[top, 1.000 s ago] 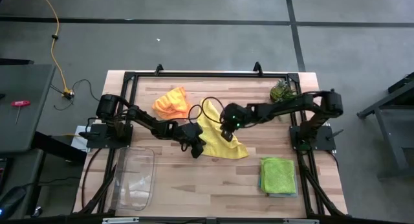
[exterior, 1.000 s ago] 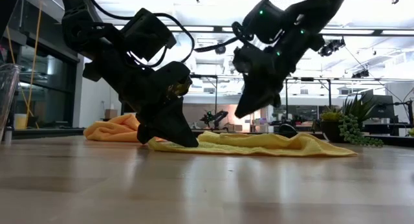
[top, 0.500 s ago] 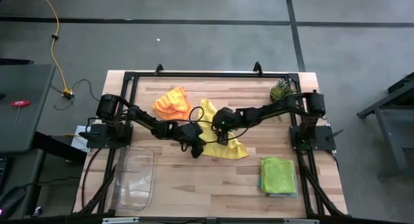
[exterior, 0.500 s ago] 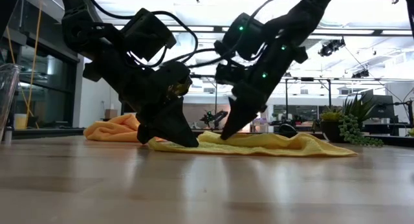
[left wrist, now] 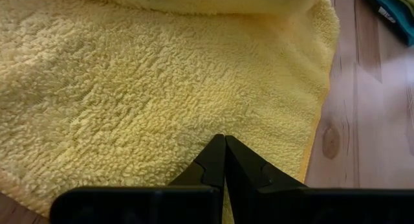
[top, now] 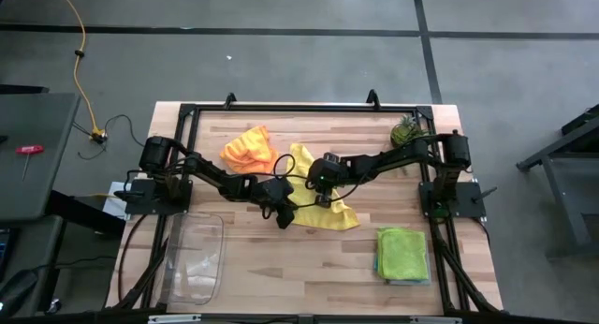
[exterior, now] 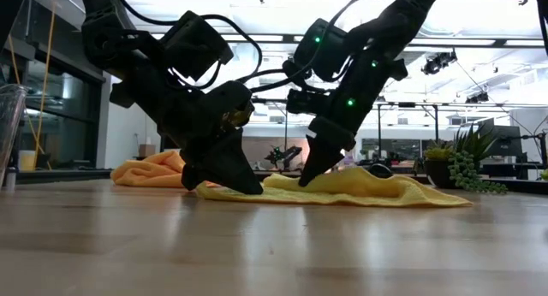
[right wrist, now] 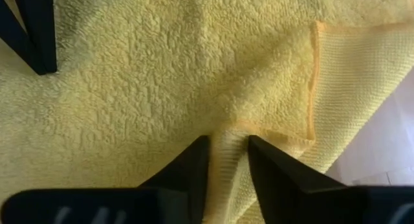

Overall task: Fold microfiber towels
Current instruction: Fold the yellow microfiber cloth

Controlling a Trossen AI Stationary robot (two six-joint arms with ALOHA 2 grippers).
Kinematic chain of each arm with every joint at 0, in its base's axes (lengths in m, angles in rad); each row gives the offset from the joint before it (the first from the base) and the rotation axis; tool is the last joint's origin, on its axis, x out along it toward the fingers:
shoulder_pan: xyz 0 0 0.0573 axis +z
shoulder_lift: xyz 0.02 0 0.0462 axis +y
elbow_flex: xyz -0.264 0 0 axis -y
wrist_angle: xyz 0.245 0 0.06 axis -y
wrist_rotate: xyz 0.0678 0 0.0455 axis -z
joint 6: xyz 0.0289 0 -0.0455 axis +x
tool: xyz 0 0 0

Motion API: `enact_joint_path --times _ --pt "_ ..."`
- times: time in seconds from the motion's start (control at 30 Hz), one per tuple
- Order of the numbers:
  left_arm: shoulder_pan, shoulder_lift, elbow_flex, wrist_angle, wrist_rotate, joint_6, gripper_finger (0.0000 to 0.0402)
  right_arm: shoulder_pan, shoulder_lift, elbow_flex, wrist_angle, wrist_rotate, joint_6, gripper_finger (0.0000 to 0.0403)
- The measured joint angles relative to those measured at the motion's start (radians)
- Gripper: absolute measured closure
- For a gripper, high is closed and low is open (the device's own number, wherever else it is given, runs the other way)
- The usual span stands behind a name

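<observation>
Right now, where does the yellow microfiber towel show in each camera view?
High view: yellow microfiber towel at table centre, between both arms.
Low view: low yellow band across the middle of the wooden tabletop.
Left wrist view: fills most of the picture, ahead of shut fingers.
Right wrist view: fills the picture; a fold sits between the fingers.
Shared landmark: the left gripper, pressed on the towel.

One towel [top: 323, 198] lay mid-table, another towel [top: 248, 148] far-left of it, stacked towels [top: 403, 253] near right, plant [top: 404, 131] at far right corner, tray [top: 195, 260] near left.
</observation>
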Motion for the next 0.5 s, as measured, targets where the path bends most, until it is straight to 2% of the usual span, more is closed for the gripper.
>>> enact_joint_path --times 0.2,0.5 --pt "0.000 0.000 0.000 0.000 0.000 0.000 0.0402 0.000 -0.003 0.000 -0.002 0.000 0.002 0.0341" --pt "0.000 0.000 0.000 0.001 -0.002 0.000 0.0402 -0.001 -0.066 0.000 -0.041 0.003 -0.025 0.0343"
